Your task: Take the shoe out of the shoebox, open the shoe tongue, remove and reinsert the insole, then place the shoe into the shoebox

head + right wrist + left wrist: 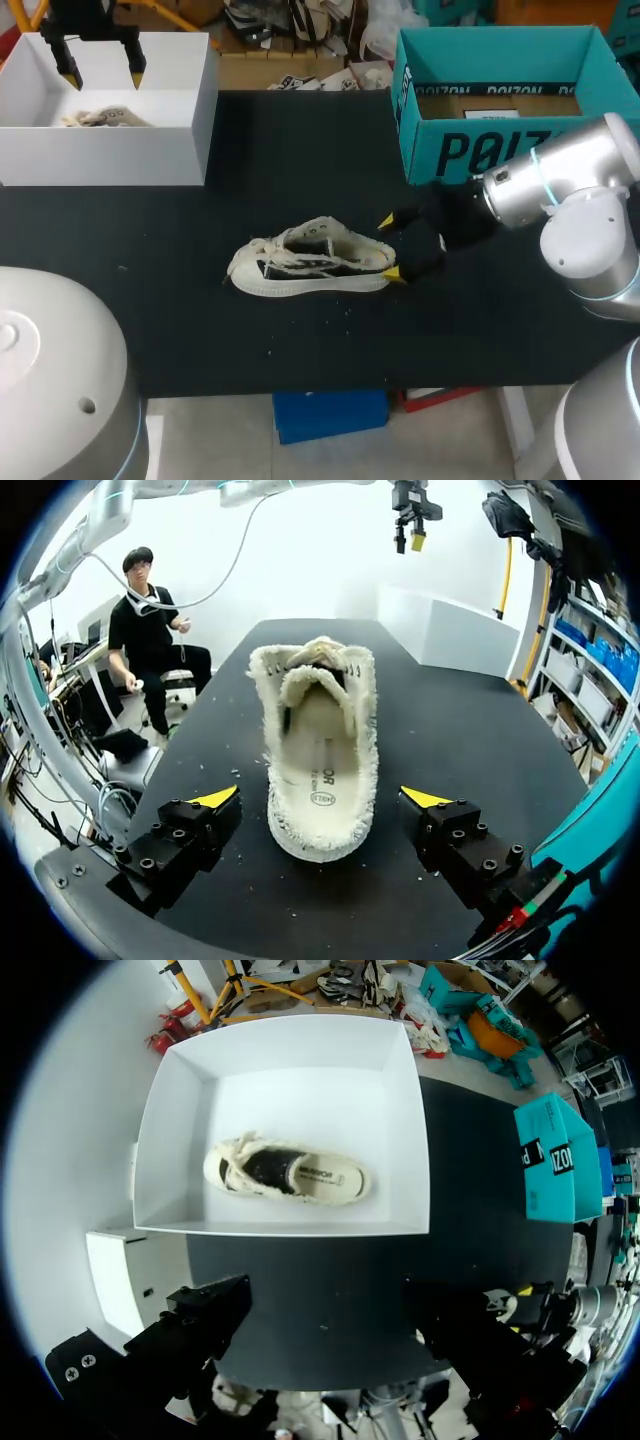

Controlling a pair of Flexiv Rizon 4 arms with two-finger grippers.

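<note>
In the head view, a frayed cream canvas shoe (310, 262) is seen resting at the middle of the black table (300, 150), well apart from the white cardboard shoebox (110, 155) at the far left. The taking-out is therefore judged done. The right gripper (389, 247) is set at the heel with its fingers spread. The left gripper (101, 70) is held above the shoebox, likewise spread. A teal cardboard box (480, 150) stands at the far right.

In the left wrist view, a second cream shoe (290, 1172) is shown lying inside the shoebox. The yellow tips are cut off.

In the right wrist view, the heel lies between the spread fingers, untouched. The tongue (315, 685) is curled over the opening, with the printed insole (320, 770) partly exposed. Opening the tongue is judged the step in hand: the heel would need pinching and the tongue lifting. How loose the laces are cannot be made out.
</note>
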